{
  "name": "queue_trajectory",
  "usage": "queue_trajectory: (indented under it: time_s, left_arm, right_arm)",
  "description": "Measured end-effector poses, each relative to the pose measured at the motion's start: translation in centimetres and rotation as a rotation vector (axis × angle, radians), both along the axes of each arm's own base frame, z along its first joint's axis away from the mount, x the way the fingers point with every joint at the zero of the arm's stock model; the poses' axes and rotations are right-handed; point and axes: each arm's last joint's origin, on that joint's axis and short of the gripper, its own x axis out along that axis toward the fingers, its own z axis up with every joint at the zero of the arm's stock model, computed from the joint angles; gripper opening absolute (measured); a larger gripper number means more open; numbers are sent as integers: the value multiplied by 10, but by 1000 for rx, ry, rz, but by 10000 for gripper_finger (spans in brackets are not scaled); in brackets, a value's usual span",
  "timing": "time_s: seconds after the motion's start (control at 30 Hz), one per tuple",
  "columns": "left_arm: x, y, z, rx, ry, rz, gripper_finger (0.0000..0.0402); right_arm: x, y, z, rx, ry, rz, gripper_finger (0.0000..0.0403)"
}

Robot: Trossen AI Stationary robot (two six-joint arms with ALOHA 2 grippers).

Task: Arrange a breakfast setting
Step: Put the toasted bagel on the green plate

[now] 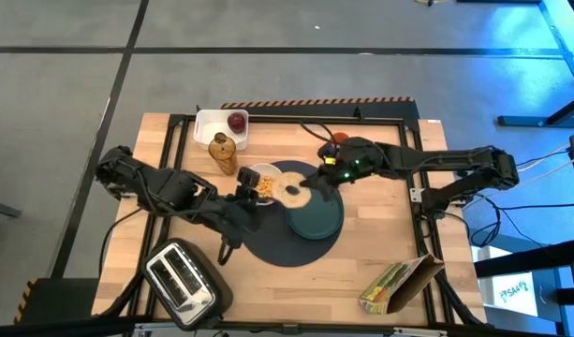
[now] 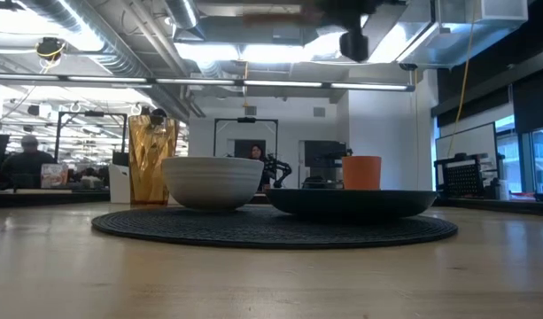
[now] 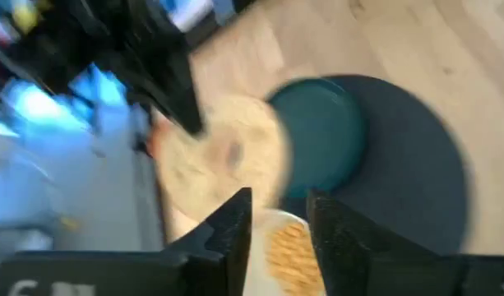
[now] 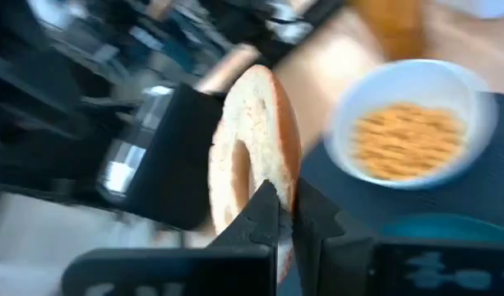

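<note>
A pale bagel (image 1: 291, 190) hangs over the round dark-grey mat (image 1: 268, 245), between the white bowl of yellow cereal (image 1: 263, 178) and the teal plate (image 1: 316, 221). My right gripper (image 1: 310, 184) is shut on it, reaching in from the right. My left gripper (image 3: 278, 226) stands open just left of the bagel, above the bowl (image 3: 288, 255), with nothing between its fingers. Bowl (image 2: 213, 182) and plate (image 2: 351, 202) rest on the mat (image 2: 271, 229). A small orange cup (image 1: 330, 147) stands behind the mat. My right gripper pinches the bagel's rim (image 4: 272, 177) between its two fingers (image 4: 264, 210). The fingers come from the table's right side, slanting a little downward. The bagel stands out beyond the fingertips, tilted and lifted clear of bowl and plate.
A white tray (image 1: 212, 120) holding a red fruit (image 1: 237, 121) sits at the far edge, with an amber jar (image 1: 223, 154) beside it. A silver toaster (image 1: 179, 276) stands at the near left and a yellow-green cereal bag (image 1: 399, 285) lies at the near right.
</note>
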Motion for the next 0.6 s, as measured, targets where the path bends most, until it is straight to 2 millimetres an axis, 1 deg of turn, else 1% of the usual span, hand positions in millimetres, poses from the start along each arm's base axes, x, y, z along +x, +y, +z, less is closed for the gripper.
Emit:
queue_trajectory:
  time_s: [0.1, 0.17, 0.23, 0.33, 0.5, 0.6]
  left_arm:
    - [-1, 4, -3, -122, 6, 109, 135]
    - [-2, 6, -4, -177, -3, 180, 141]
    - [-4, 6, -5, -222, -11, 242, 143]
    - [-8, 7, -6, -268, -36, 361, 144]
    - [-8, 9, -13, -314, -42, 459, 144]
    - [-8, 11, -21, -324, -30, 521, 144]
  right_arm:
    - [-9, -5, -8, -63, 116, -8, 7]
    - [-16, -5, -21, -123, 250, -12, 4]
    - [-20, -5, -40, -158, 339, -22, 3]
    - [-30, -5, -70, -139, 429, -29, 4]
    - [-49, -5, -118, -139, 565, -81, 3]
    - [-56, -5, -136, -118, 582, -113, 5]
